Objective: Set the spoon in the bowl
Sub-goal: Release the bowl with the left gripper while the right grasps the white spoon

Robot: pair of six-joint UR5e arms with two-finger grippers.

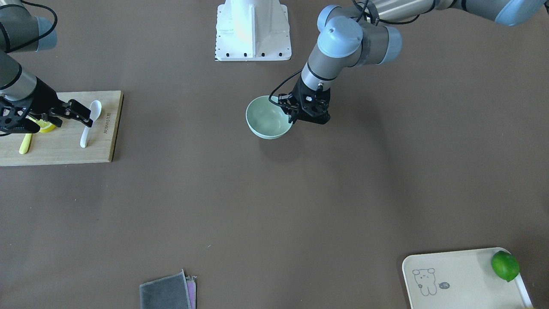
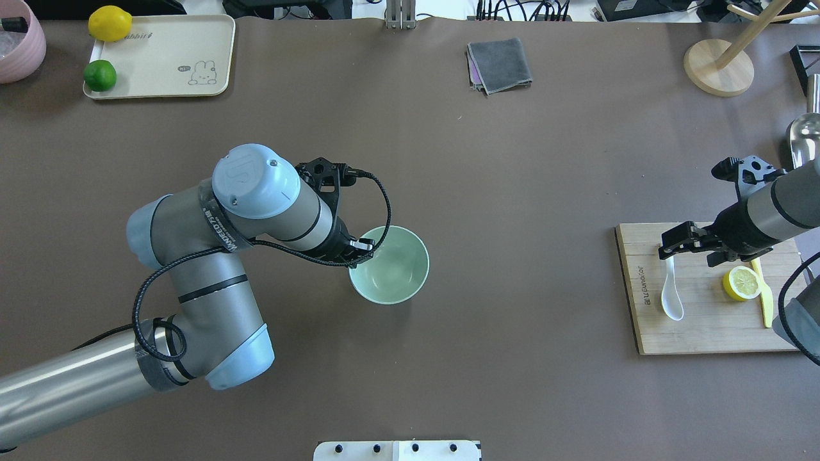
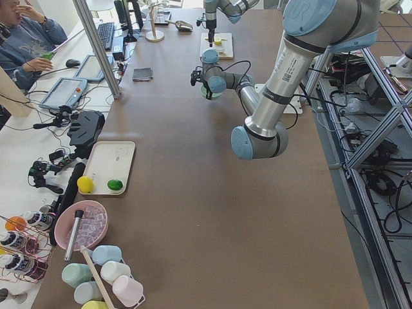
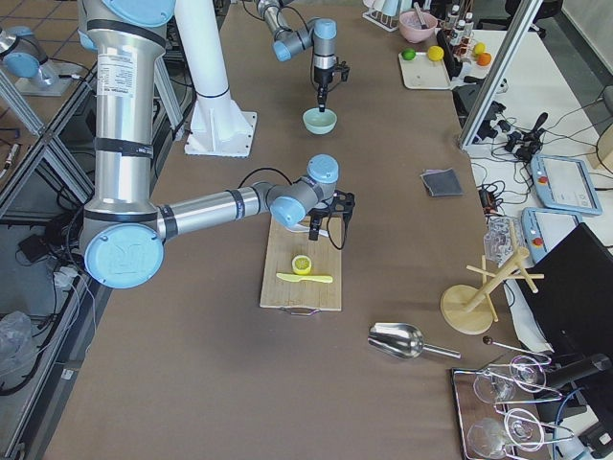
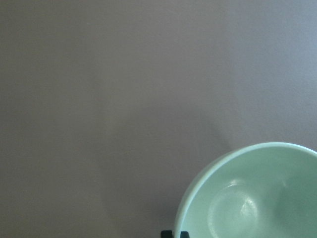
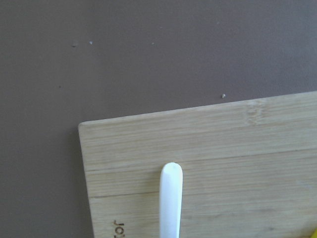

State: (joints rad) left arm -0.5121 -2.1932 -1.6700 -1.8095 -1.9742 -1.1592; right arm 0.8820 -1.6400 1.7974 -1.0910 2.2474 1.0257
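The white spoon lies on a wooden cutting board at the table's right end, scoop toward the robot. My right gripper hovers above the spoon's handle and looks open; the spoon lies flat. The right wrist view shows only the handle end on the board. The mint-green bowl is held empty just above the table's middle. My left gripper is shut on its near-left rim; in the left wrist view the fingertips close at the bowl's edge.
A lemon half and a yellow knife lie on the board beside the spoon. A grey cloth lies at the far edge. A cream tray with a lime and a lemon sits far left.
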